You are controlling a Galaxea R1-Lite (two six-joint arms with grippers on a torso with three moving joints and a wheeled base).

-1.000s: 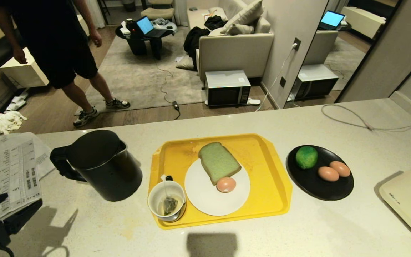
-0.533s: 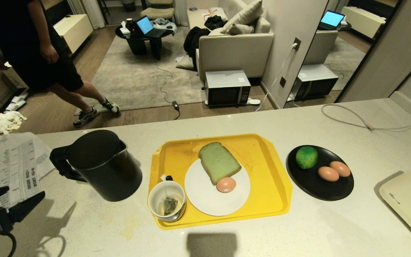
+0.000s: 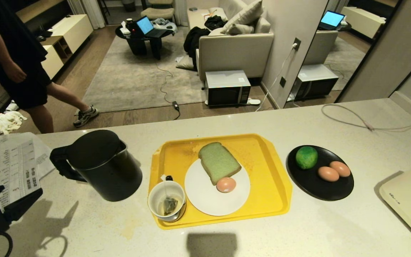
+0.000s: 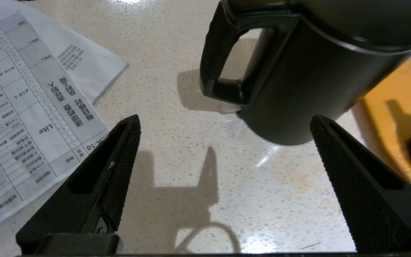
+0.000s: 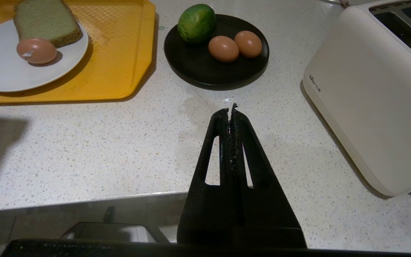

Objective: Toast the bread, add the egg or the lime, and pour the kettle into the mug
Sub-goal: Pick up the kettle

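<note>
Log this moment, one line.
left claw: open, empty, off matte black jug kettle handle | right claw: shut, parked | pale green bread slice: on round white plate

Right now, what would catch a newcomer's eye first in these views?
The yellow tray at the counter's middle, holding the white plate with the bread and an egg, beside the mug. To its left stands the kettle, and the left gripper hangs open near its handle.

This is a home: a kitchen counter (image 3: 298,228) with a toaster (image 5: 369,92) looks out on a sofa (image 3: 234,50) and rug (image 3: 134,78).
</note>
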